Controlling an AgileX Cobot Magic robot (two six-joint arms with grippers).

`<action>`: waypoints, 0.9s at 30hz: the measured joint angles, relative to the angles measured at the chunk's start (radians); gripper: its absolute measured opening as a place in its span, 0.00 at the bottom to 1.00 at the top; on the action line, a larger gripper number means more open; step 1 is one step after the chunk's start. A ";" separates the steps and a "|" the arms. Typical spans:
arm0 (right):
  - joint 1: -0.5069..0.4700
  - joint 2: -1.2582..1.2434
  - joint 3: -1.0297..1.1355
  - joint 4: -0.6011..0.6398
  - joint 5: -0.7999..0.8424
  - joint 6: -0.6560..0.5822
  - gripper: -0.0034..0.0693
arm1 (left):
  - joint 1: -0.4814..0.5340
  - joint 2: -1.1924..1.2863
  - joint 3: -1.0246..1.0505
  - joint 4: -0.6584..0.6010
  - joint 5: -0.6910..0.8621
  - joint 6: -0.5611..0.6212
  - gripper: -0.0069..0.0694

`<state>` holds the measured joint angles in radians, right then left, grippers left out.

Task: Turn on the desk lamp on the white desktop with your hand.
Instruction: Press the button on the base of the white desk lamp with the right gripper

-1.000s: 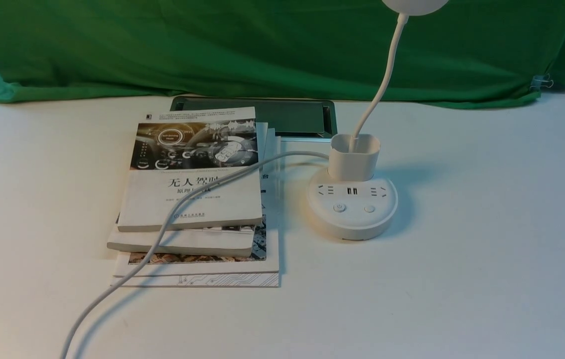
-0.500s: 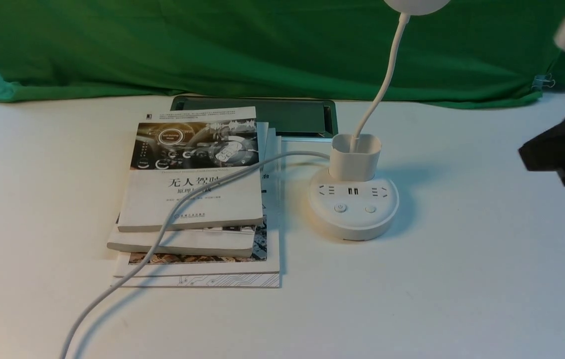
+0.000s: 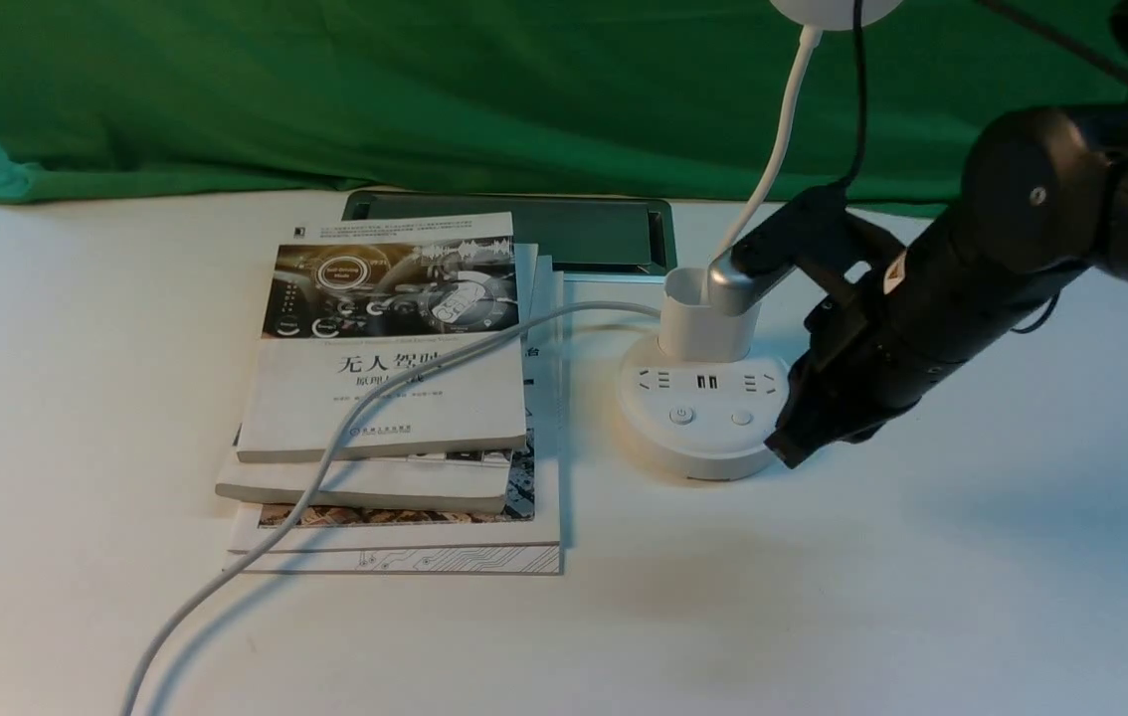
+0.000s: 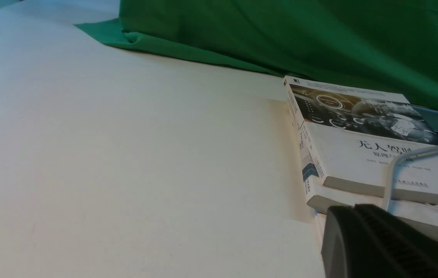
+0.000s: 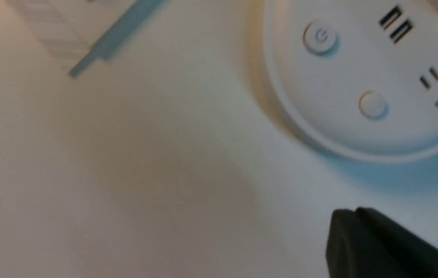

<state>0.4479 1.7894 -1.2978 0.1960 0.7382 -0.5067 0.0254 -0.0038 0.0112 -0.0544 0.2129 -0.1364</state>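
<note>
We take the round puck base of the desk lamp (image 3: 705,443) as our mark; it stands on the white desktop (image 3: 872,617). The right gripper (image 3: 785,447) hangs just beside the base's right rim, slanted downward, its jaws closed to one black point and holding nothing. We judge them closed so the tip can press like a fingertip. It sits outside the rim, not over a button. The power button (image 3: 681,415) lies on the near part of the base's top face, left of a plain button (image 3: 742,418), so we judge the tip has to clear the rim and travel inward.

The left gripper (image 4: 362,239) idles well to the base's left, its fingers apparently pressed together, empty.

The lamp is smooth matte white plastic: a flat disc with a rounded edge, slotted sockets and USB ports, a rounded cup (image 3: 698,323) behind the buttons, and a thin gooseneck (image 3: 773,149) curving up from it. A rubbery white cord (image 3: 325,457) runs left from the base over a stack of books (image 3: 385,398); creased green cloth (image 3: 425,99) hangs behind
</note>
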 joint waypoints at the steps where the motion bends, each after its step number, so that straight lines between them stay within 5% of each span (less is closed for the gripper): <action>1: 0.000 0.017 0.000 -0.001 -0.037 0.000 0.09 | 0.000 0.000 0.000 0.000 0.000 0.000 0.12; 16: 0.000 0.152 0.000 -0.007 -0.296 0.001 0.10 | 0.000 0.000 0.000 0.000 0.000 0.000 0.12; 27: 0.000 0.177 -0.006 -0.007 -0.327 0.011 0.10 | 0.000 0.000 0.000 0.001 0.000 0.000 0.12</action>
<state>0.4479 1.9667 -1.3033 0.1888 0.4115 -0.4958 0.0254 -0.0038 0.0112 -0.0535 0.2129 -0.1364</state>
